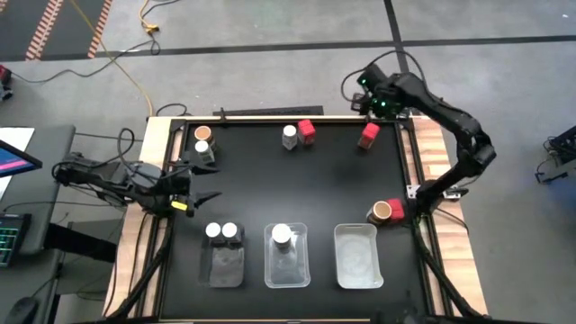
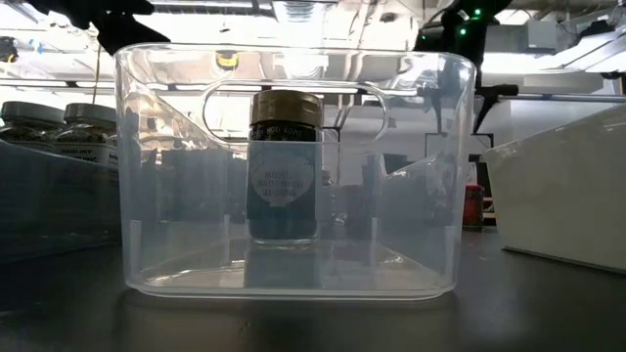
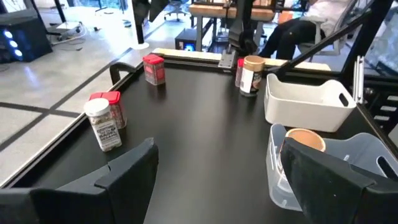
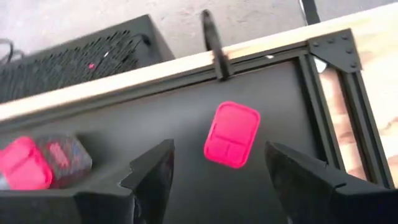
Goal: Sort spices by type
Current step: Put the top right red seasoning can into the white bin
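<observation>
Small spice jars stand on the black table. One red-capped jar (image 1: 369, 135) (image 4: 231, 134) is near the far right corner. My right gripper (image 1: 374, 110) (image 4: 217, 177) hovers open above it, a finger on either side, not touching. A white-capped jar (image 1: 290, 136) and a red-capped jar (image 1: 307, 130) stand at the far edge, and a tan-lidded jar (image 1: 203, 134) at far left. A tan-lidded jar (image 1: 382, 211) stands at the right edge with a red-capped jar beside it. Two white-capped jars (image 1: 221, 231) sit in the left tray, and one jar (image 1: 282, 236) (image 2: 286, 166) in the middle tray. My left gripper (image 1: 200, 193) (image 3: 217, 180) is open at the table's left.
Three trays line the near edge: clear ones left (image 1: 225, 267) and middle, and a white one right (image 1: 357, 261), which holds no jar. A wooden frame (image 1: 423, 144) borders the table, with a metal bracket at the far right corner (image 4: 339, 46). Bare black surface (image 1: 297, 184) lies mid-table.
</observation>
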